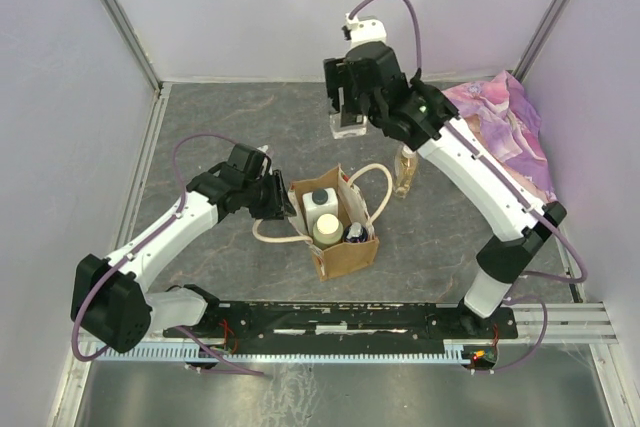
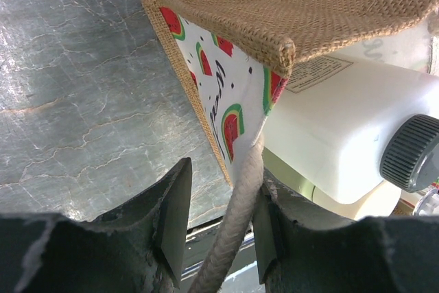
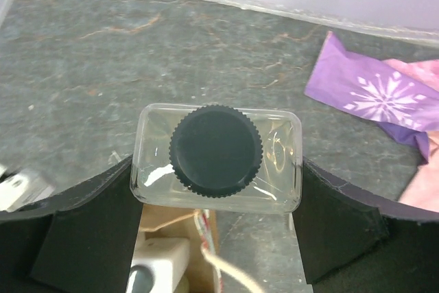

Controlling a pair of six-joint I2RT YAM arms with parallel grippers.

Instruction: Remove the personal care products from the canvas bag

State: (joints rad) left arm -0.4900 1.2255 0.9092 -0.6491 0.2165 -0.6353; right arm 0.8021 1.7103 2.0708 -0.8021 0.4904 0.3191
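The canvas bag [image 1: 345, 255] stands upright at the table's middle, its watermelon panel close in the left wrist view [image 2: 212, 80]. Inside it are a white boxy dark-capped bottle [image 1: 322, 204], which also shows in the left wrist view [image 2: 336, 128], a cream-capped round bottle [image 1: 327, 231] and a dark-topped one [image 1: 356, 235]. A slim clear yellowish bottle [image 1: 406, 173] stands on the table right of the bag. My left gripper [image 1: 280, 199] is closed at the bag's left side, with the cream rope handle [image 2: 236, 217] between its jaws. My right gripper [image 1: 348, 112] is shut on a clear boxy black-capped bottle [image 3: 216, 152], held above the table behind the bag.
A purple-pink floral cloth [image 1: 505, 127] lies at the back right, also in the right wrist view [image 3: 384, 94]. Pale walls close off the back and both sides. A metal rail [image 1: 350, 319] runs along the near edge.
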